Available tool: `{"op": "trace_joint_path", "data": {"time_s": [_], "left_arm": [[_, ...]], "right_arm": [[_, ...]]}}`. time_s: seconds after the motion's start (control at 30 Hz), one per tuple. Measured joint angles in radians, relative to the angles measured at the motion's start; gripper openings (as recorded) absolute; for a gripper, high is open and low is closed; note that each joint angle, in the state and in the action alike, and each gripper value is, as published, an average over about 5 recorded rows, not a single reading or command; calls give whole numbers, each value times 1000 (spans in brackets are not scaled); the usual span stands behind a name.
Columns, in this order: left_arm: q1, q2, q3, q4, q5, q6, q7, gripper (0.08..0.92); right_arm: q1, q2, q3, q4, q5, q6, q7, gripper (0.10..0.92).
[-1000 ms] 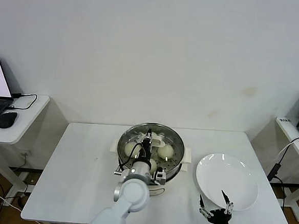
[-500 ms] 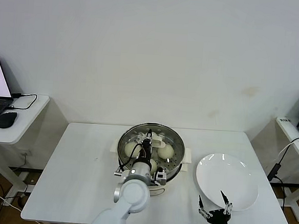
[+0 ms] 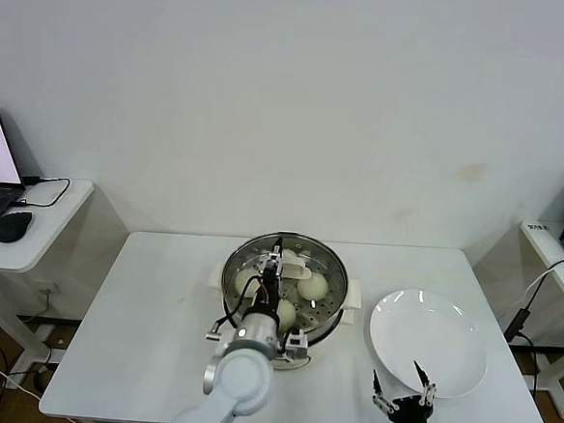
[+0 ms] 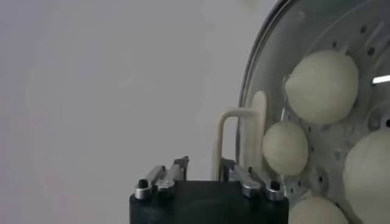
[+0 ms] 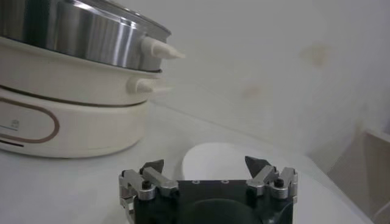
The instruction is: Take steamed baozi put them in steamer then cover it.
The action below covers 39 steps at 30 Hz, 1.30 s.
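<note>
The cover [image 4: 272, 67] lies over the steamer [image 3: 329, 263] with its cream handle [image 4: 259, 129] standing at the left gripper [image 4: 203, 165]. All four steamed baozi [image 4: 323, 85] sit on the perforated tray beneath the glass, off to the side of the fingertips. The left gripper's jaws stand partly apart with the handle's bar between them. The handle's arch is so close to one finger [image 4: 226, 165] that I cannot tell whether they touch. That closeness is the main risk. If the gripper lifts or swings away while a finger is hooked on the arch, it could drag the cover sideways off the rim or tip it. The glass could then slide onto the table [image 3: 150, 299] and leave the baozi uncovered. A straight retreat away from the handle looks safest. The right gripper [image 3: 402, 386] waits wide open and empty at the near table edge, with the white plate [image 3: 438, 329] just beyond its tips, and is no threat if it remains there. The left wrist view shows the handle, the lid rim and the four buns, which the arm partly hides in the head view. The head view alone gives the whole layout, with the steamer centred and the plate well apart from it. The right wrist view adds the steamer's steel wall and white base from the side.
</note>
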Motion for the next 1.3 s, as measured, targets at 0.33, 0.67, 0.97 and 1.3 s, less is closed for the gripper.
{"op": "trace_joint_path", "data": {"time_s": [0.33,0.67,0.97,1.3], "left_arm": [[136,81,-51,-177,-121,-21,-71,816],[407,150,-290,-324,-639,-230,-316,823],[663,142,-495,-361,-1211,-468,-446,823],[840,121,-582,-328,-1609,-623,-494,823]], "right_arm": [[-12,-5,-4,5,-2,5,-1,823],[-25,-14,-11,15,10,15,-2,823],[-60,-37,-6,39,41,23,-10,823],[-112,-48,6,72,85,29,-17,823]]}}
